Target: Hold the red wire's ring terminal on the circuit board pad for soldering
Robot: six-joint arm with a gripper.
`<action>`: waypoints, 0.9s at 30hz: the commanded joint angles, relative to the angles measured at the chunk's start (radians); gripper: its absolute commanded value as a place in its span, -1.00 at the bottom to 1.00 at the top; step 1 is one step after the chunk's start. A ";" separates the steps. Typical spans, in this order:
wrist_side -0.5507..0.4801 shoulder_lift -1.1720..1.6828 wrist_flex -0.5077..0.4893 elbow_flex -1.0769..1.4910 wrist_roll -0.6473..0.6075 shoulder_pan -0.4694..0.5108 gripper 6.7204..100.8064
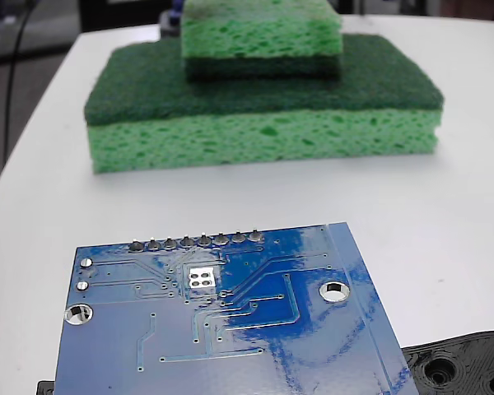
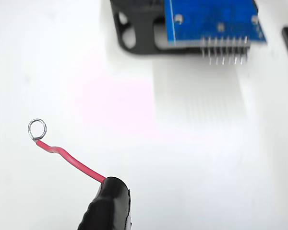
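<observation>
1. Two stacked green sponges [image 1: 263,107] sit behind the circuit board [image 1: 230,329]; a black holed piece [image 1: 461,366] lies beside it.
2. The gripper [image 2: 108,206] clamps the red wire [image 2: 69,160]; its ring terminal [image 2: 37,129] hangs over the white table [image 2: 206,158], well apart from the board.

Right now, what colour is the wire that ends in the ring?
Bright red, clearest in the wrist view: the red wire runs up to the silvery ring terminal.
</observation>
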 commanded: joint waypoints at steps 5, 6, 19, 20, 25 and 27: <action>-0.084 0.025 0.020 0.005 -0.021 0.031 0.99; -0.086 0.025 0.023 0.005 -0.023 0.031 0.99; 0.058 0.025 0.014 0.037 0.028 0.005 0.99; 0.061 0.025 0.014 0.043 0.029 0.003 0.99; 0.044 0.025 0.012 0.051 0.017 0.006 0.99; 0.038 0.025 0.012 0.054 0.011 0.005 0.99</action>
